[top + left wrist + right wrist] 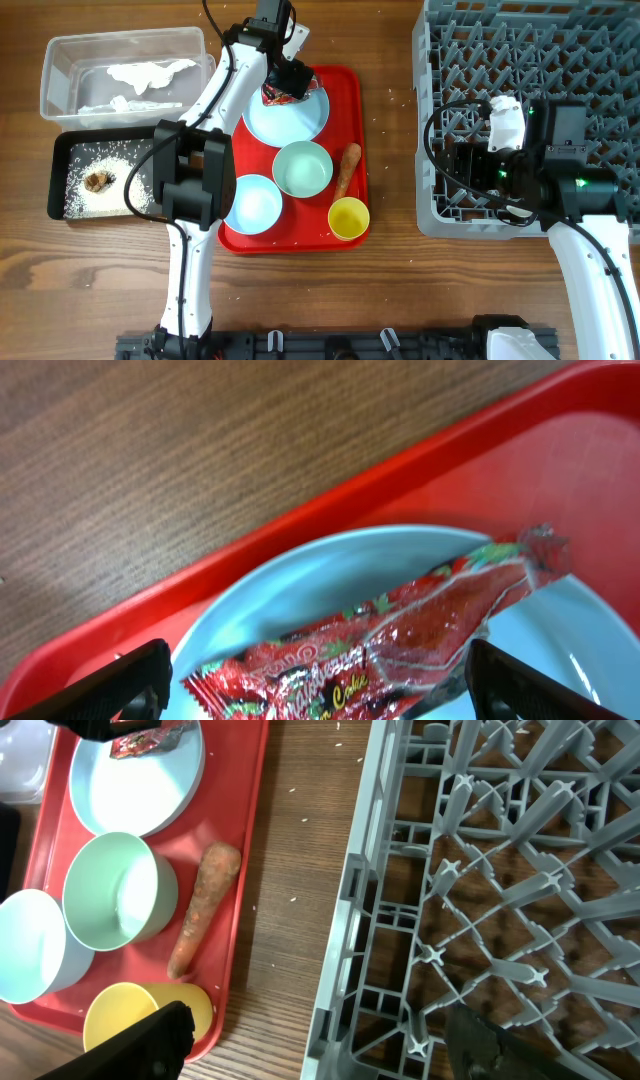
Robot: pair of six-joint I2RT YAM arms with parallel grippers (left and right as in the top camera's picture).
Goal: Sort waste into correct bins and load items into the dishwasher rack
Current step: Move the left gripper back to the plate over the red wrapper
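The red wrapper [277, 96] lies on the pale blue plate [290, 120] at the back of the red tray. My left gripper [285, 85] is open, low over it; in the left wrist view the wrapper [400, 640] lies between the two fingers [320, 685] on the plate [330, 575]. Two bowls [302, 168] [252, 203], a carrot piece [347, 168] and a yellow cup [348, 218] sit on the tray. My right gripper [452, 168] is open and empty over the grey rack's [540, 60] front left corner [320, 1040].
The clear tub [60, 60] at the back left holds white tissue [150, 72]. The black tray [60, 150] in front of it holds rice [115, 160] and a brown lump [98, 181]. A few rice grains lie on the wood between the red tray [245, 870] and the rack [480, 870].
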